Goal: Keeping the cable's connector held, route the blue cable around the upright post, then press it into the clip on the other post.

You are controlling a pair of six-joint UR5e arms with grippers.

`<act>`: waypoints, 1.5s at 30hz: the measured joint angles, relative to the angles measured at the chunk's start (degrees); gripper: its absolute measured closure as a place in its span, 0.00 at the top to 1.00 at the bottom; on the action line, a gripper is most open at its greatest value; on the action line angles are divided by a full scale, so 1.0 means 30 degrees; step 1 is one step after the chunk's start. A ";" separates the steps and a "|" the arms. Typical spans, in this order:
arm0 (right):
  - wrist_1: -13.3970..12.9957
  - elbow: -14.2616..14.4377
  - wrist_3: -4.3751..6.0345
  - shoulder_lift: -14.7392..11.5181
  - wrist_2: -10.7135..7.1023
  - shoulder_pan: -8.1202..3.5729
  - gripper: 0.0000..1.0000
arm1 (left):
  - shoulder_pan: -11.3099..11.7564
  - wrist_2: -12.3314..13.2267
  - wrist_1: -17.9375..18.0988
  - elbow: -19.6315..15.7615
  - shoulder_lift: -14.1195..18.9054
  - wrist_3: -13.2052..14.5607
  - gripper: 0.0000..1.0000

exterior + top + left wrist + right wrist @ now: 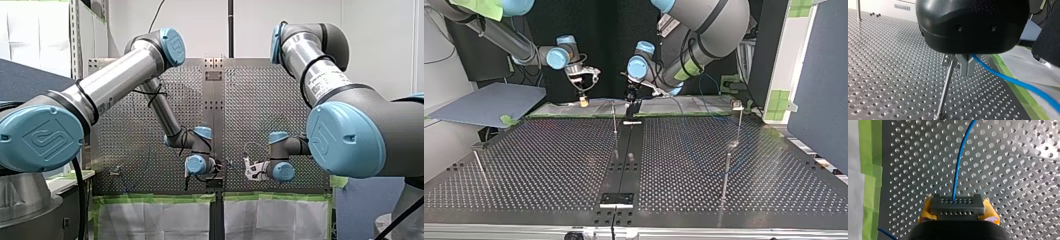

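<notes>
Right gripper (958,208), yellow pads (927,210) pinching the grey connector (957,213); blue cable (958,170) runs straight ahead from it over the perforated table (1023,170). Left gripper (967,73), metal fingers (964,67) pressed together on the cable, just beside the upright post (945,90) topped by a clip (947,60).

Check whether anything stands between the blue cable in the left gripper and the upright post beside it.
Nothing visible does: the blue cable leaves my left gripper right beside the upright post.
</notes>
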 joint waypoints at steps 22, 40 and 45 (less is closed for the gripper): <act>0.0641 -0.0678 0.0338 0.0002 -0.0002 -0.0854 0.00 | -0.0098 0.0426 -0.1284 0.2448 -0.1569 -0.1064 0.00; 0.0625 -0.1176 0.0429 0.0026 -0.0191 -0.1225 0.00 | 0.0455 0.0557 -0.1250 0.3895 -0.1612 -0.2335 0.00; 0.0634 -0.1319 0.0367 0.0074 -0.0392 -0.1225 0.00 | 0.0705 0.0770 -0.1249 0.3912 -0.1615 -0.2762 0.00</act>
